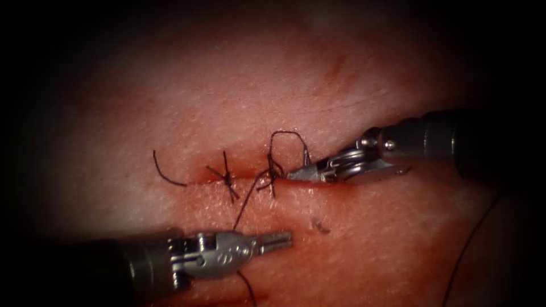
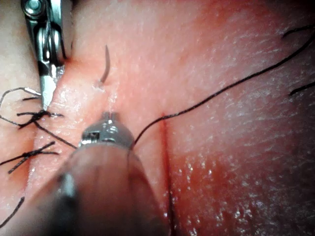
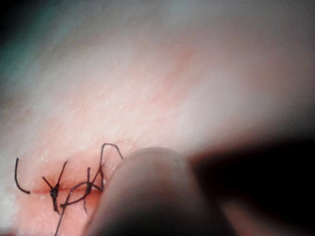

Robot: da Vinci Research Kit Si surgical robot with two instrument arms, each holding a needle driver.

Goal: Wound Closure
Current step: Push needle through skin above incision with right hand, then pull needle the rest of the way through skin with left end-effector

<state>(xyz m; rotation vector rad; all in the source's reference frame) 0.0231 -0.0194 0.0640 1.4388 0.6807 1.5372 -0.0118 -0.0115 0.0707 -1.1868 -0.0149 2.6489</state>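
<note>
Pale tissue [image 1: 352, 74]: left end effector [image 1: 278, 241] holds no thread; right end effector [image 1: 296, 173] shut, lying along cut [image 1: 196, 181].

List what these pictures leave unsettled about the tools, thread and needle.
- Left tool, endoscope view: whether it touches the thread that crosses it; the tool's body covers the contact.
- Right tool, right wrist view: tip hidden behind its own blurred shaft.
- Needle: no curved metal can be made out with certainty.
- Thread, endoscope view: runs off the lower edge.

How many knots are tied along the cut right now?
2 knots: the left knot sits on the cut with short cut ends; the right knot, with its loop, lies just off the right tool's tip.
</note>
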